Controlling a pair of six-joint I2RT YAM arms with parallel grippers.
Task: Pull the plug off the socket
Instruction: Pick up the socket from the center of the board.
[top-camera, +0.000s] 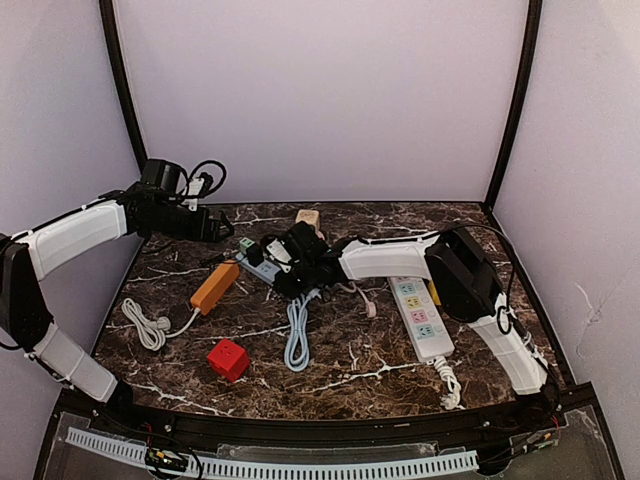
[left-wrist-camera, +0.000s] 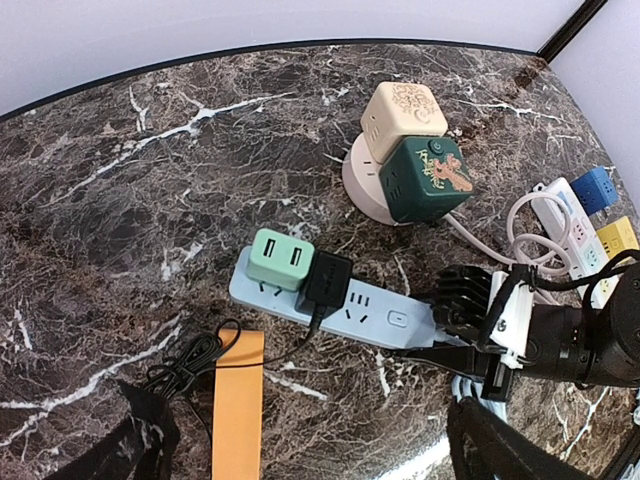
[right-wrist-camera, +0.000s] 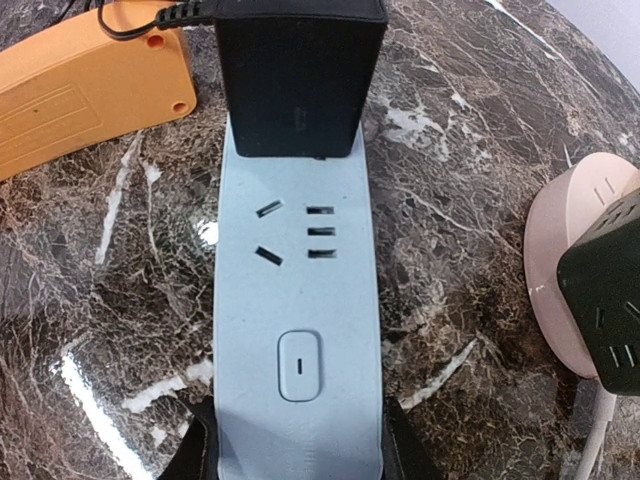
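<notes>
From the top external view, the left tool hangs above the back left of the dark marble tabletop, apart from everything on it. The right arm reaches across to the middle, and the right tool sits at the near end of the pale blue power strip. The black plug stands on that strip. An orange rectangular box lies just to the left, with a red cube adapter nearer the arms and a white power strip on the right.

In the left wrist view, the left tool is spread wide and holds nothing; its dark fingers show at the bottom corners. Beneath it, the black plug is seated in the pale blue power strip, touching a mint green adapter plugged in beside it. The right tool meets the strip's switch end. A beige cube adapter leans on a dark green cube adapter behind.

In the right wrist view, the right tool has closed in narrow, with its fingers pressed against both sides of the pale blue power strip at the switch end. The black plug is still in its socket at the far end, and the orange rectangular box lies beside it.
</notes>
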